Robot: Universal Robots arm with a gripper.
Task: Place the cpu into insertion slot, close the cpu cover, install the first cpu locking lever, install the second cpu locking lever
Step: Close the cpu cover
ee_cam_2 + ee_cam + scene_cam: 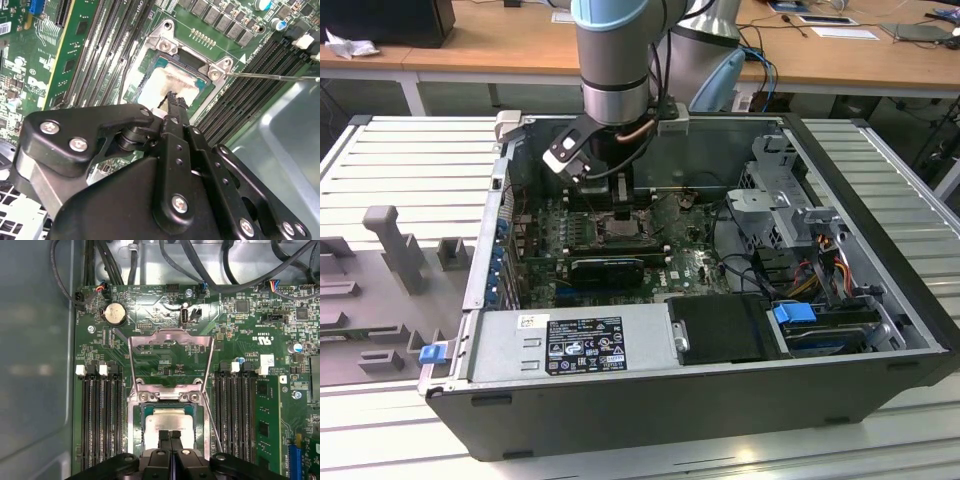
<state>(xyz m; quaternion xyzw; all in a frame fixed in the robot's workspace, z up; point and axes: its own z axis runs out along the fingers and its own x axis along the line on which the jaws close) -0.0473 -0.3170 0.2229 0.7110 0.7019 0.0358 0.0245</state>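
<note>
black memory slots (100,425) flank the cpu (167,416)

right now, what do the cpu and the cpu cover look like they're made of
The cpu: metal top, pale silvery-beige, matte, with whitish smears, perhaps paste residue. The cpu cover: thin stamped sheet metal, dull silver-grey with soft glints along its bent edges; probably steel, but the alloy cannot be told.

cpu cover (170,338) open, memory slots (100,420) alongside
</note>
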